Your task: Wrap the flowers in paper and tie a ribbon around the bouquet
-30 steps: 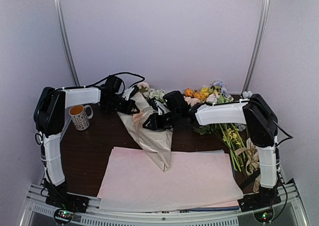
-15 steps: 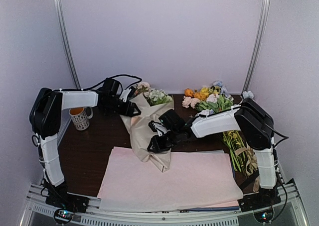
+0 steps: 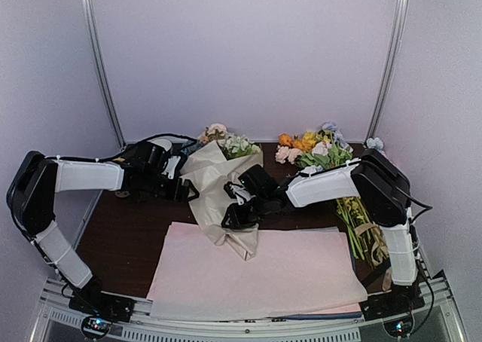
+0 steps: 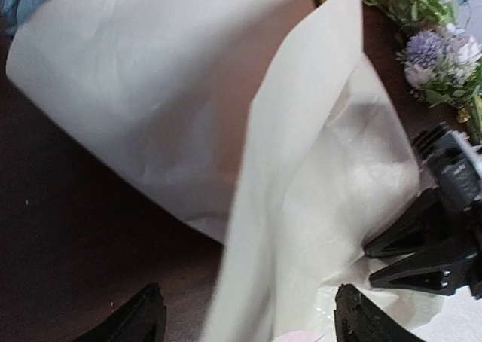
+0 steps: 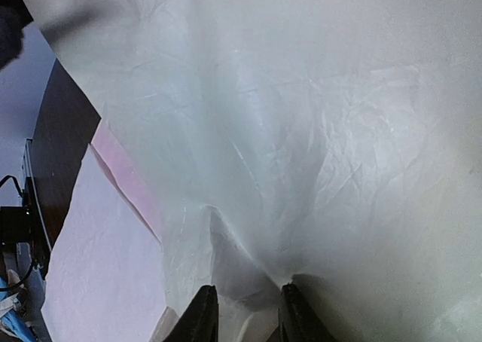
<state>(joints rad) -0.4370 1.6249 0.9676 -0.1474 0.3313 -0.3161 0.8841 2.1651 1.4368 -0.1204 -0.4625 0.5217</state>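
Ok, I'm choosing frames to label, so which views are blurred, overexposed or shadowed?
Top external: sharp and evenly lit, though the dark table swallows detail. Left wrist: the paper looks motion-smeared along its folds and nearly washed out to white. Right wrist: paper fills the frame, soft and greyish, with a shadow in the upper left corner and readable creases.

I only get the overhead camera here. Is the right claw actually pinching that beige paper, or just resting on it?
Observer: Pinching. Its wrist camera shows the right gripper closed on a puckered fold of the paper.
Visitor: And the left one?
Observer: Its wrist camera shows the left gripper open, jaws wide apart; a paper edge hangs between them, unclamped.
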